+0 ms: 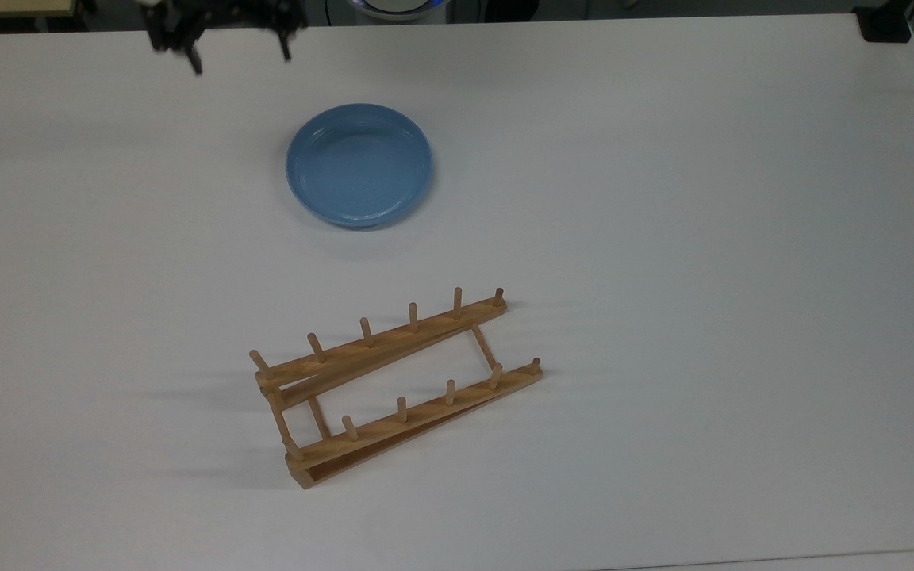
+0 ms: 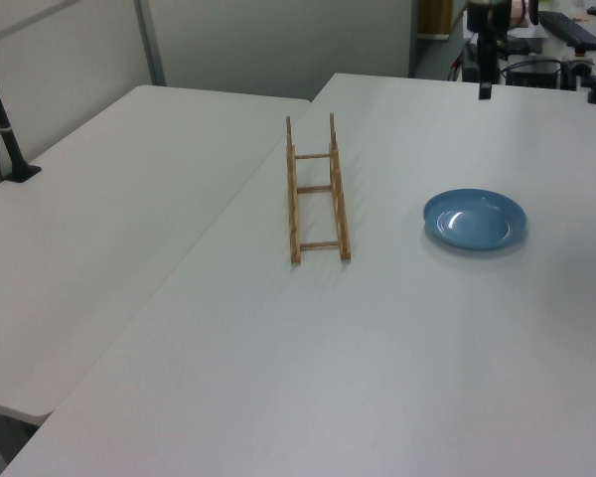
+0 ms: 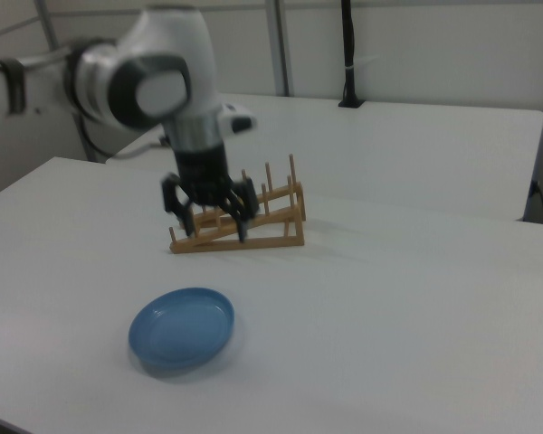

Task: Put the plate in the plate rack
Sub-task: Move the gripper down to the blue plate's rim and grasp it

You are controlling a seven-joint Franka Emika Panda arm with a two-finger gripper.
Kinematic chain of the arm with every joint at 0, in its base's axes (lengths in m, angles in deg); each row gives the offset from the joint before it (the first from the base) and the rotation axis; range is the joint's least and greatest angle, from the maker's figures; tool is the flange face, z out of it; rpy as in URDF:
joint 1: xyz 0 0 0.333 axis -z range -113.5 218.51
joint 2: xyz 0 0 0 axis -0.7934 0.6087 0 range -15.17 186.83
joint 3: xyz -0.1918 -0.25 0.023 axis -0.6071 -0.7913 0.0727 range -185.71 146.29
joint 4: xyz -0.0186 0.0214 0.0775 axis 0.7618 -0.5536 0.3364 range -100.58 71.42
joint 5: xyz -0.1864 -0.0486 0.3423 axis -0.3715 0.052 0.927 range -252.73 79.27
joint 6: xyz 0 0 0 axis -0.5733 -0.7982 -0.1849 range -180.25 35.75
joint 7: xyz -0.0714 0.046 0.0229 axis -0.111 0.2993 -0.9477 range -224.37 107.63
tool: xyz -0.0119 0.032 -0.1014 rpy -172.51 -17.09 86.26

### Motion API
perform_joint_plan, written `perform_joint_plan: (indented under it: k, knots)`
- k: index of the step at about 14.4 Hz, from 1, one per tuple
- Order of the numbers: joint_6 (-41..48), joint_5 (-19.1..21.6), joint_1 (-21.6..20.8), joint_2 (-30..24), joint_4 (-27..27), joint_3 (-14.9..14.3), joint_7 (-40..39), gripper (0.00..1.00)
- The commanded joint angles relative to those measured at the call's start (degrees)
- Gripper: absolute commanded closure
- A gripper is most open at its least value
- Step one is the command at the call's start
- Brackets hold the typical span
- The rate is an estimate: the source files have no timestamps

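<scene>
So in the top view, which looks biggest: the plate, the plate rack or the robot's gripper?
1. plate rack
2. plate
3. gripper, cut off by the top edge and likely nearer the camera, so its place is unsure.

Blue plate (image 1: 359, 165) flat (upright); wooden rack (image 1: 393, 385) apart.

one plate (image 1: 359, 165), one plate rack (image 1: 393, 386)

A white table (image 1: 663, 238) spans the top view. In the left view a second white table (image 2: 99, 229) adjoins it at 9 o'clock, with a black post (image 2: 2, 124) standing near its 10 o'clock edge before a grey partition wall (image 2: 268, 40).
</scene>
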Motion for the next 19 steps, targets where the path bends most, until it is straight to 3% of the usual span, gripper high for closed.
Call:
perform_joint_plan:
  k: [1, 9, 14, 16, 18, 19]
  knots:
    - [-15.68, -0.48, 1.22, -0.13, -12.43, -0.2, -1.33, 0.0]
    - [-18.09, 0.22, 1.13, 8.13, -14.21, -0.12, 0.16, 0.03]
    - [-18.18, 1.97, 0.69, 11.56, -13.94, -0.03, 6.83, 0.03]
    - [-18.18, 4.08, 0.61, 11.74, -13.94, 0.23, 9.81, 0.13]
    - [-18.18, 4.44, 0.52, 11.74, -13.94, 0.41, 11.84, 0.32]
    - [-18.18, 4.52, 0.26, 11.74, -13.94, 0.41, 12.11, 0.46]
